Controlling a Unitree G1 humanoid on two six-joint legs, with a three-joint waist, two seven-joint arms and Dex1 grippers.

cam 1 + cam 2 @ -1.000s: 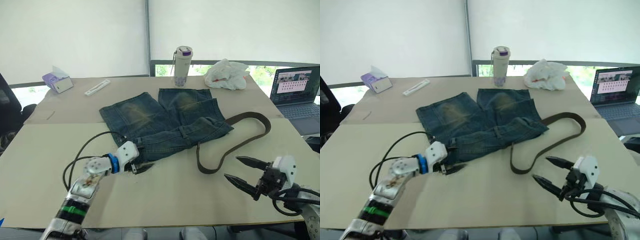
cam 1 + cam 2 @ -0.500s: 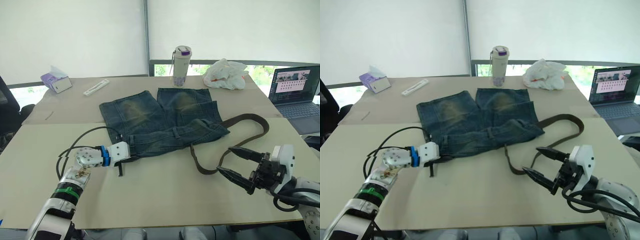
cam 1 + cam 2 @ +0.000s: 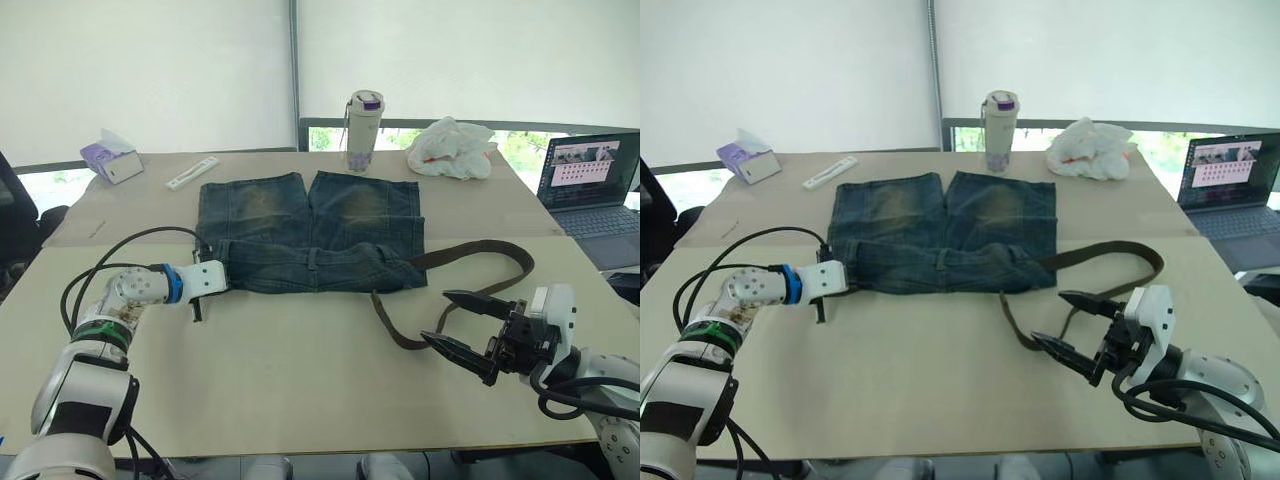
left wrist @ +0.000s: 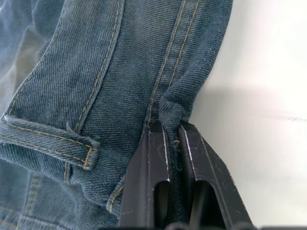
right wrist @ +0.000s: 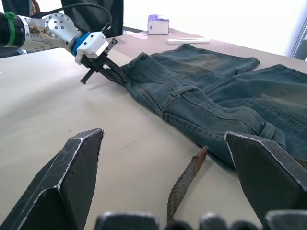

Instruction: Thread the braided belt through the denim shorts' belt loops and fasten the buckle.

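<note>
Since a second ago the dark blue denim shorts with faded yellowish patches [image 3: 310, 225] have been pulled out flat across the tan table [image 3: 300, 390], the waistband now running straight along the near edge and both legs pointing away toward the window. Left gripper [image 3: 198, 296] has drawn outward to the robot's left with the cloth; its two black fingers [image 4: 152, 158] are pressed together on a pinched fold of the waistband corner. A belt loop [image 4: 48, 143] lies just beside that pinch. Right gripper [image 3: 462, 323] hovers above the table, fingers spread wide, holding nothing. The dark olive-brown braided belt [image 3: 470, 265] runs from under the right end of the waistband, curves out in a loop to the right, and comes back to a free end [image 5: 184, 179] lying on the table between the shorts and the right gripper. Buckle not made out. Beyond the shorts: a white bottle with purple lid [image 3: 365, 118], crumpled white bag [image 3: 452, 148], tissue box [image 3: 112, 160]; open laptop [image 3: 590, 180] at far right.
</note>
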